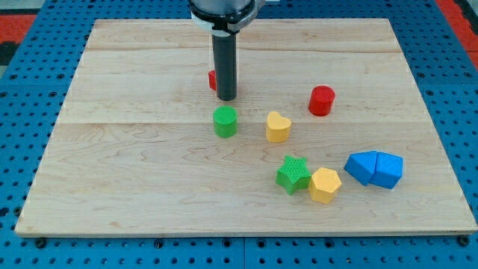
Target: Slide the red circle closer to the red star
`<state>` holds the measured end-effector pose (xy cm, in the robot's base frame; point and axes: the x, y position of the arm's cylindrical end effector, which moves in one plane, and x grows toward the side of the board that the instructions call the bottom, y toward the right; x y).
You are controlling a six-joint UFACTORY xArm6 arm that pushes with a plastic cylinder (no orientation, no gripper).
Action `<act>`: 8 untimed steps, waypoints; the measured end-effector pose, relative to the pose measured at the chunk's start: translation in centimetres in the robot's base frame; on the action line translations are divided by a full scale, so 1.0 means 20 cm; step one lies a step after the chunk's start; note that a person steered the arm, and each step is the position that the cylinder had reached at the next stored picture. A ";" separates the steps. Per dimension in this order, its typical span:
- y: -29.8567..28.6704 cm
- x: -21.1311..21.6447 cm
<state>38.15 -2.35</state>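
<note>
1. Wooden table (134, 172) is seen on a blue pegboard (22, 112).
2. Tip (226, 98) is set just right of a mostly hidden red block (212, 79), shape unclear.
3. Red circle (322, 100) is found well right of tip.
4. No pincer is fitted; state n/a.

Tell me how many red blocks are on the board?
2. The red circle stands right of centre; another red block, likely the red star, is mostly hidden behind my tip, shape unclear.
</note>
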 end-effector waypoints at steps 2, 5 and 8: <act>0.07 -0.01; 0.78 0.37; 0.80 0.29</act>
<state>43.89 13.55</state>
